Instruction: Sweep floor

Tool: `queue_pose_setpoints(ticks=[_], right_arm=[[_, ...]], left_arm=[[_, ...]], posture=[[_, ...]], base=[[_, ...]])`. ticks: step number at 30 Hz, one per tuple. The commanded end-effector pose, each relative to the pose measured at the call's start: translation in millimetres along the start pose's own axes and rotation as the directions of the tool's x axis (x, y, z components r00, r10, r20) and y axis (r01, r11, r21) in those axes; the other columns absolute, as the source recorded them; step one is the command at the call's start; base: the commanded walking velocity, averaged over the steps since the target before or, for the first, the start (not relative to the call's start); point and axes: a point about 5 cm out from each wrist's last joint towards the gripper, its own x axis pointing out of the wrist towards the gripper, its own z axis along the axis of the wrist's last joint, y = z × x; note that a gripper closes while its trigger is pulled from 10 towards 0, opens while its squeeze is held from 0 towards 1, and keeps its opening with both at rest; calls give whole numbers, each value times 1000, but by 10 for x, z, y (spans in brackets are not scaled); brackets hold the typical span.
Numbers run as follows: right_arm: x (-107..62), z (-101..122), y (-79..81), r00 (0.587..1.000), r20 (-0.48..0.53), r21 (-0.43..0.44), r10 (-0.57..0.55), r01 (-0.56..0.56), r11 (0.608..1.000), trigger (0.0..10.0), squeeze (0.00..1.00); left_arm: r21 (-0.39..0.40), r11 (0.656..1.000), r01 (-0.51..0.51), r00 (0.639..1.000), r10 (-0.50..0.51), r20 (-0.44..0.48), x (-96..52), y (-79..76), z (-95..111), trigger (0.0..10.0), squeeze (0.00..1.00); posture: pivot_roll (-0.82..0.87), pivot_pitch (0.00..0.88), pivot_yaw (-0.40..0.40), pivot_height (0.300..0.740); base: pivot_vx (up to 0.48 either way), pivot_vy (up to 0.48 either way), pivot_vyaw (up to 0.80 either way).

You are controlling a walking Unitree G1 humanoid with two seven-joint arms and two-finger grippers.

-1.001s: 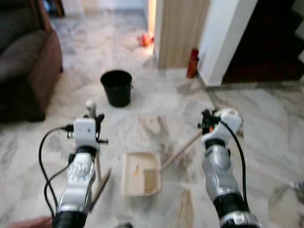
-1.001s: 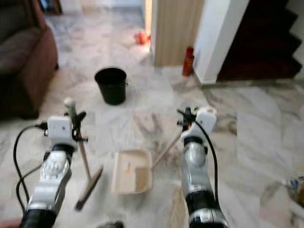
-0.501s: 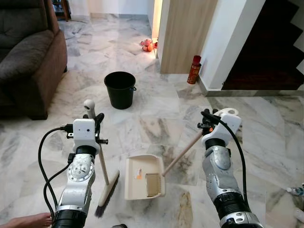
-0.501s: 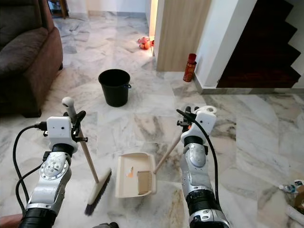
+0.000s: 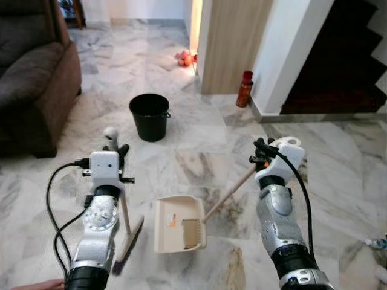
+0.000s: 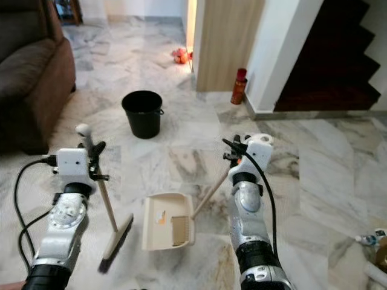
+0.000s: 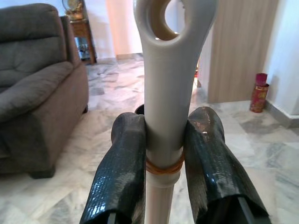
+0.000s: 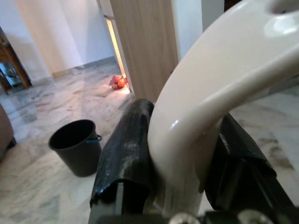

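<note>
My left gripper (image 5: 115, 148) is shut on the cream handle of a broom (image 5: 124, 212); its brush head (image 5: 128, 246) rests on the marble floor at my left. In the left wrist view both black fingers (image 7: 120, 182) clamp the handle (image 7: 169, 93). My right gripper (image 5: 266, 151) is shut on the curved cream handle of a dustpan (image 5: 177, 223), whose long stick (image 5: 228, 195) slants down to the pan lying flat on the floor between my arms. An orange and white sticker is inside the pan. The right wrist view shows the handle (image 8: 219, 88) held between the fingers (image 8: 126, 144).
A black bucket (image 5: 149, 113) stands on the floor ahead. A brown sofa (image 5: 33, 78) is at the far left. A wooden panel and white pillar (image 5: 284, 48) rise ahead, with a red can (image 5: 243, 89) at their base. Orange objects (image 5: 183, 58) lie by the doorway. A dark staircase is at the right.
The view has shifted slightly as the camera moved. The broom's brush head has swung a little closer to the dustpan. Both grippers keep their holds.
</note>
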Motion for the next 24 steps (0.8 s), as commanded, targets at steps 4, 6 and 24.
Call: queue_pose_setpoints(ticks=[4, 6, 24], right_arm=[[36, 110, 88, 999, 49, 11, 23, -23, 1000, 10000, 0], [36, 110, 90, 999, 49, 13, 23, -24, 1000, 10000, 0], [36, 108, 102, 998, 46, 17, 33, -34, 999, 10000, 0]], left_arm=[[16, 1000, -22, 999, 22, 28, 33, 61, 63, 10000, 0], [17, 1000, -23, 999, 23, 27, 34, 62, 64, 10000, 0], [19, 999, -32, 999, 31, 24, 37, 74, 58, 10000, 0]], posture=[[50, 39, -67, 740], [50, 39, -67, 740], [49, 40, -67, 740]], base=[[296, 0, 603], [296, 0, 438], [296, 0, 143]])
